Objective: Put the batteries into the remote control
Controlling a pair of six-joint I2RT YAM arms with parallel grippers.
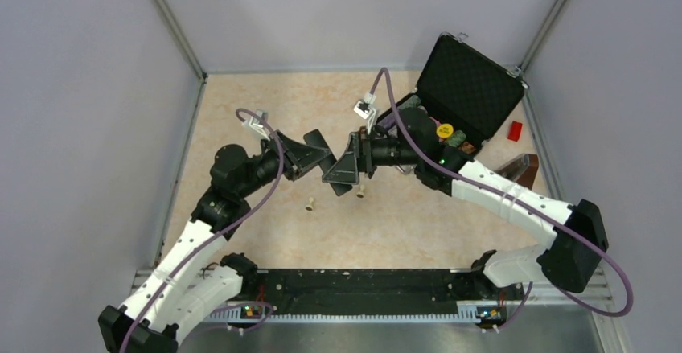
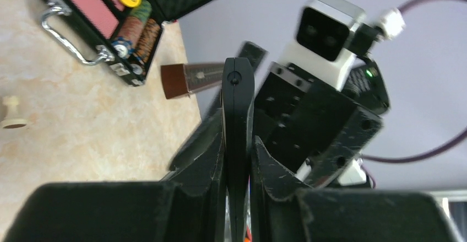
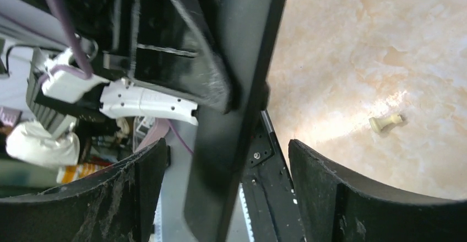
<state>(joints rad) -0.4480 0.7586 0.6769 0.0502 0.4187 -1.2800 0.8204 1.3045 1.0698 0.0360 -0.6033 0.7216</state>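
Slim flat black remote control (image 2: 237, 93) looks stiff, light, slick; left gripper (image 2: 238, 154) clamps its faces, right gripper (image 3: 224, 148) gapes around it; hold mid-body.

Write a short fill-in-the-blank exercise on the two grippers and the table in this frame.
1. The left gripper is ___ on the remote control.
2. The right gripper is ___, with one finger on each side of the remote control.
3. The table holds ___ beige pegs.
Missing words: shut; open; two.
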